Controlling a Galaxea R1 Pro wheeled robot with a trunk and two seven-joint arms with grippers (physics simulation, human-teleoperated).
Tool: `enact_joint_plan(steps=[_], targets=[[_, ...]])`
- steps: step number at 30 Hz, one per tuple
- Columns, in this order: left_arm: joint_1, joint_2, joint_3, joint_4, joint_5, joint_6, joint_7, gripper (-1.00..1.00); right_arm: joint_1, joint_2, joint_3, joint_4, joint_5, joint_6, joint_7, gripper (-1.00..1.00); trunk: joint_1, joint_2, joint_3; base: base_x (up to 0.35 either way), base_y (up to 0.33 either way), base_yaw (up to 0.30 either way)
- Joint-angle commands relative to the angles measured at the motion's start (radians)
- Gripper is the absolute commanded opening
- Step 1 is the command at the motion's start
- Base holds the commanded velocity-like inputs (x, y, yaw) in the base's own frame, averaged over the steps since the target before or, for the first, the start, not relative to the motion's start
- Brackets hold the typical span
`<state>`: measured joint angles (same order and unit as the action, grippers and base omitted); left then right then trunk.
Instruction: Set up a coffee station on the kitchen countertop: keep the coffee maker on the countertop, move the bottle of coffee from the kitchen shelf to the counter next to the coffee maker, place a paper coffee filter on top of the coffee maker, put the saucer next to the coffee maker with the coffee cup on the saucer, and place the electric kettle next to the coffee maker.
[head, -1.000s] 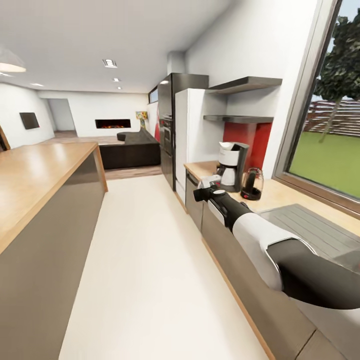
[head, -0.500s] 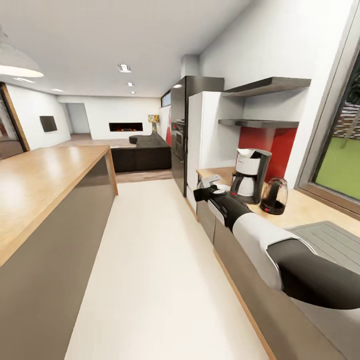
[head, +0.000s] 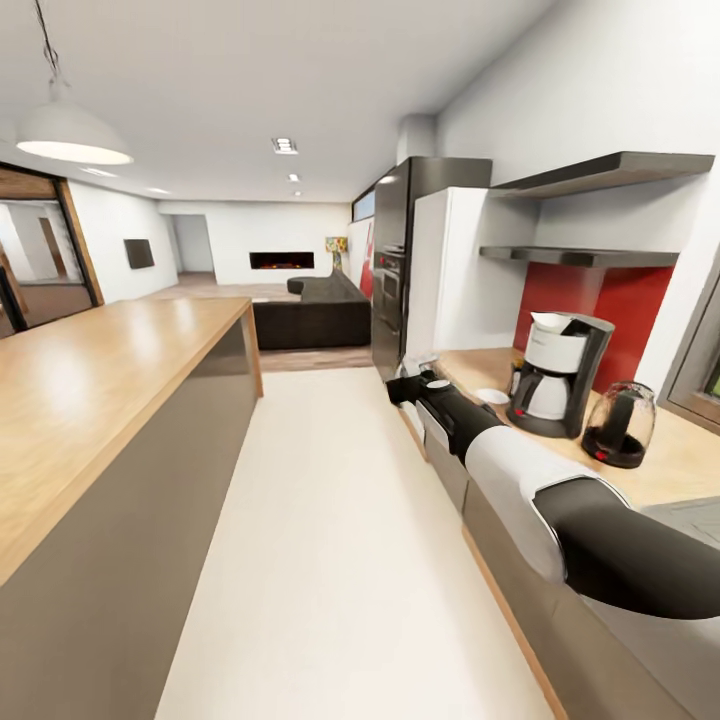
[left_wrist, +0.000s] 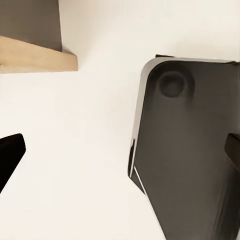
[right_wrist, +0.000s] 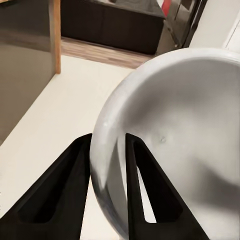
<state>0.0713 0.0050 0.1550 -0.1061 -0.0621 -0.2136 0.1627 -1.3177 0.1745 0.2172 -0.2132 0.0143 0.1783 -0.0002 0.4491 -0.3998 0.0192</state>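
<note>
Swinging leftward, the head camera now puts the coffee maker (head: 553, 375) and electric kettle (head: 618, 426) at far right. The right gripper (right_wrist: 107, 150), clamped on the coffee cup (right_wrist: 175, 135) rim, hovers near the saucer (head: 491, 396), which lies on the kitchen countertop (head: 680, 465) slightly right and beyond, left of the machine.

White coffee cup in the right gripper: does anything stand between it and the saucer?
Nothing visible does. The flat white saucer lies bare on the beige countertop, near the right gripper holding the white cup; the black coffee maker stands beyond it.

head cam looked down the kitchen aisle, pale floor (head: 330, 520) | right wrist cam sat close over the same floor (right_wrist: 55, 95) | left wrist cam faced floor
</note>
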Motion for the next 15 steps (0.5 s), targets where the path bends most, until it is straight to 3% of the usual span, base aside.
enact_joint_plan(steps=[1,9,15], targets=[[0.001,0.000,0.006,-0.001,-0.007,-0.001,0.001,1.00,0.000,0.000,0.002,-0.002,0.001,0.006,0.002,-1.00,0.001,0.000,0.001,0.333,0.006,0.177],[0.001,0.001,0.006,-0.001,-0.007,-0.002,0.001,1.00,0.000,0.000,0.001,-0.003,0.001,0.008,0.000,-1.00,0.001,0.000,0.011,0.335,0.001,0.176],[0.001,0.001,0.006,-0.001,-0.007,-0.001,0.001,1.00,0.000,0.000,0.002,-0.003,0.001,0.007,0.003,-1.00,0.001,0.000,0.012,0.335,0.000,0.041]])
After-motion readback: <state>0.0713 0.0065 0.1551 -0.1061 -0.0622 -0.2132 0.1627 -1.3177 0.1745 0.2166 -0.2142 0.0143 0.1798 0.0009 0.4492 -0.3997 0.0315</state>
